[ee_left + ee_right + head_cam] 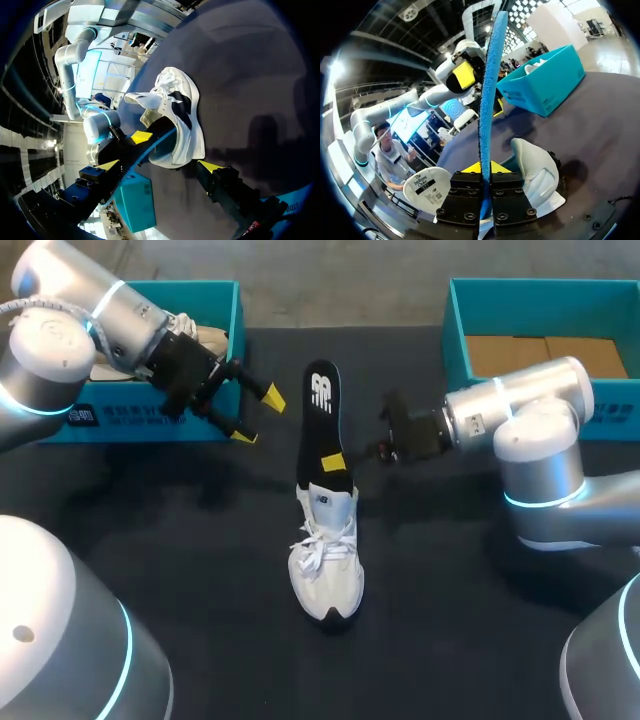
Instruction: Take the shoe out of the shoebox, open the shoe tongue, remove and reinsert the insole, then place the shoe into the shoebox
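Pinching the insole [489,90] with my right gripper [481,170], left gripper [258,417] open at ten o'clock, I could topple the unbraced shoe [328,570].

A large white logo mark is printed near the far end of the black insole [320,415], bold letter shapes seen in the head view. The white shoe [326,560] carries a small dark mark on its tongue [324,502], too small to make out. On the front wall of the left shoebox [120,430] sits a small black label [83,417] with characters that cannot be read. The right shoebox [455,345] has pale print [615,412] along its front wall, partly hidden behind the arm. In the right wrist view the tongue's underside bears a white tag [424,186] — script lines, a black bar with light digits, fine print below — none of it clear enough to tell
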Available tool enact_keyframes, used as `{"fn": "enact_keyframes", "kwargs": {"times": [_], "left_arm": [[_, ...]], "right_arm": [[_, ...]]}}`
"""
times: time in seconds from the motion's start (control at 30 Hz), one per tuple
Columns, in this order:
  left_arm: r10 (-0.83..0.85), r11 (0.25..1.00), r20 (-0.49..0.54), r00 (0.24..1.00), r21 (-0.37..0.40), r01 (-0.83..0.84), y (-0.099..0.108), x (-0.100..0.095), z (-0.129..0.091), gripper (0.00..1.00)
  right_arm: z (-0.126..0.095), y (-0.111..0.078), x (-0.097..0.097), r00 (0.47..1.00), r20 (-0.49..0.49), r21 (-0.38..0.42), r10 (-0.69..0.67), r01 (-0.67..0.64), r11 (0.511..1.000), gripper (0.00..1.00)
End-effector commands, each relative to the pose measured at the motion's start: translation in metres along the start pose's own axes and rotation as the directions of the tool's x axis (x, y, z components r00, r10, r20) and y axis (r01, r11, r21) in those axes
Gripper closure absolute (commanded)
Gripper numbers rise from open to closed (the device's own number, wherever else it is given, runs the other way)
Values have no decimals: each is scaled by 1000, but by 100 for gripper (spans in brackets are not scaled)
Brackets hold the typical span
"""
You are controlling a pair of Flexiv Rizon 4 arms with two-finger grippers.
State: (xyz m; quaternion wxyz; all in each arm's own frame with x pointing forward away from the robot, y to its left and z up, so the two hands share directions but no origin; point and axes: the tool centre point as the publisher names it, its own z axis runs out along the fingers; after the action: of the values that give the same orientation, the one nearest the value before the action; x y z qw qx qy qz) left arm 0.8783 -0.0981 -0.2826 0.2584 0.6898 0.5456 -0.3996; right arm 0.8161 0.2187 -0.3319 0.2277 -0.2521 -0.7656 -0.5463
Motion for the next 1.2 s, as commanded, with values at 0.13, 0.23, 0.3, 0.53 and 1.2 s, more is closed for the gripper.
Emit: {"fn": "enact_keyframes", "kwargs": {"times": [0.13, 0.23, 0.3, 0.53, 1.2], "left_arm": [[1, 1000, -2, 1000, -2, -1, -1, 0, 0, 0], [1, 1000, -2, 1000, -2, -1, -1, 0, 0, 0], [1, 1000, -2, 1000, -2, -1, -1, 0, 0, 0], [1, 1000, -2, 1000, -2, -1, -1, 0, 0, 0], [1, 1000, -2, 1000, -2, -1, -1, 0, 0, 0]], "right_arm": [[4, -16, 6, 1000, 3, 18, 25, -25, 1000, 100], [5, -20, 7, 999, 3, 12, 38, -38, 999, 100], [8, -25, 8, 999, 0, 22, 47, -47, 999, 100], [9, -23, 11, 999, 4, 24, 46, -46, 999, 82], [4, 16, 3, 1000, -8, 47, -13, 13, 999, 99]]}}
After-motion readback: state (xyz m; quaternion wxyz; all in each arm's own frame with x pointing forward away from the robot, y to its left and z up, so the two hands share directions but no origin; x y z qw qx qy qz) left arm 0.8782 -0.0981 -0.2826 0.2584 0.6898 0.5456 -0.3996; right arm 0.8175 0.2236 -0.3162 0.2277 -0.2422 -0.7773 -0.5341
